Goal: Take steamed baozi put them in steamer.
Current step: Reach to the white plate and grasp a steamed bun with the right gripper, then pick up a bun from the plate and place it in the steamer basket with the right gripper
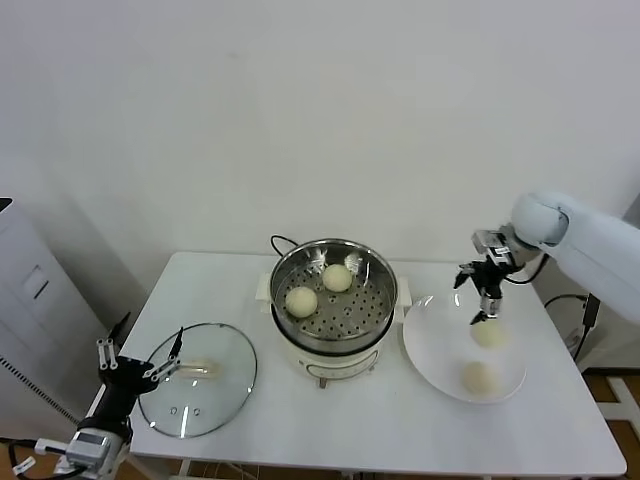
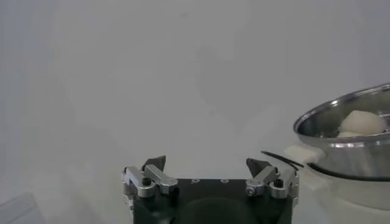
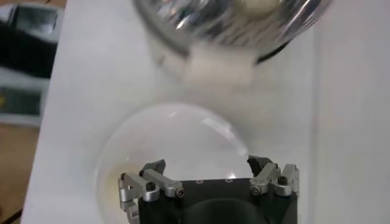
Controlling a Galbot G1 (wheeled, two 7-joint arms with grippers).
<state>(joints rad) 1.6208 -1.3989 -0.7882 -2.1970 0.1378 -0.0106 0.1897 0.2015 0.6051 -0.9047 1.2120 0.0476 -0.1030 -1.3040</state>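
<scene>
The steel steamer (image 1: 375,262) on its cream pot stands mid-table and holds two baozi (image 1: 301,301) (image 1: 337,277). Two more baozi (image 1: 489,336) (image 1: 480,376) lie on the white plate (image 1: 430,350) to its right. My right gripper (image 1: 478,296) is open and empty, well above the plate. In the right wrist view the plate (image 3: 177,137) lies under the open jaws, with the steamer (image 3: 231,24) beyond. My left gripper (image 1: 140,357) is open and parked at the table's front left corner; its wrist view shows the steamer (image 2: 344,131) with a baozi (image 2: 364,122) inside.
The round glass lid (image 1: 215,400) with a cream handle lies flat on the table left of the pot, close to my left gripper. A black cord (image 1: 282,241) runs behind the steamer. A grey cabinet (image 1: 30,300) stands left of the table.
</scene>
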